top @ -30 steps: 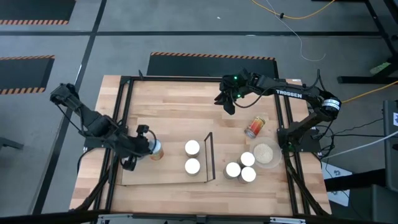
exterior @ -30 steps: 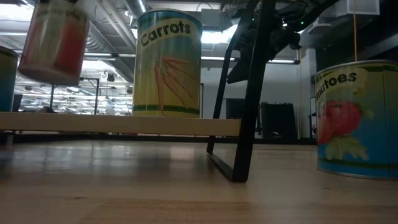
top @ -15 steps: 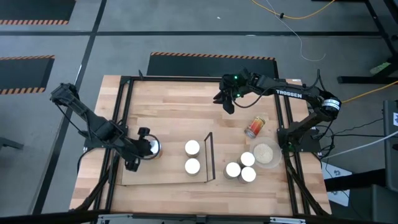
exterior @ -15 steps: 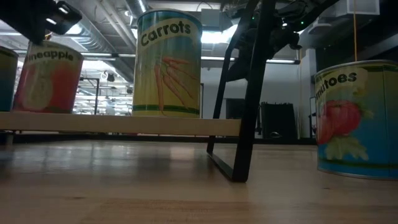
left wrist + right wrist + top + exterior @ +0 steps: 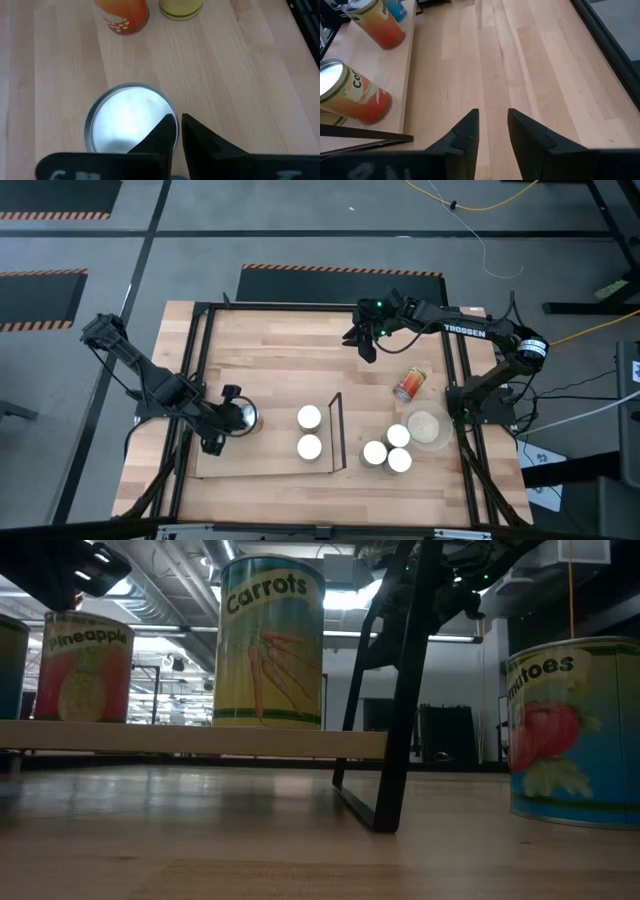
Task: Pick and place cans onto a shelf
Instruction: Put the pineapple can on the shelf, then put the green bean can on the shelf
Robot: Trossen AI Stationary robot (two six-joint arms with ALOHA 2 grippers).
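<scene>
At the left end of the shelf (image 5: pixel 265 462) stand two cans (image 5: pixel 243 416), upright, with the left gripper (image 5: pixel 226 422) right above one; its fingers (image 5: pixel 165 135) sit almost together on the lid's edge, gripping nothing I can see. Two more cans (image 5: pixel 309 418) stand by the black frame (image 5: pixel 337 432). Right of it stand three cans (image 5: pixel 375 452), then a beige dish (image 5: pixel 427 428), one red can (image 5: pixel 410 384) lying down. The right gripper (image 5: pixel 366 343) hovers over the far side, fingers slightly apart, empty.
</scene>
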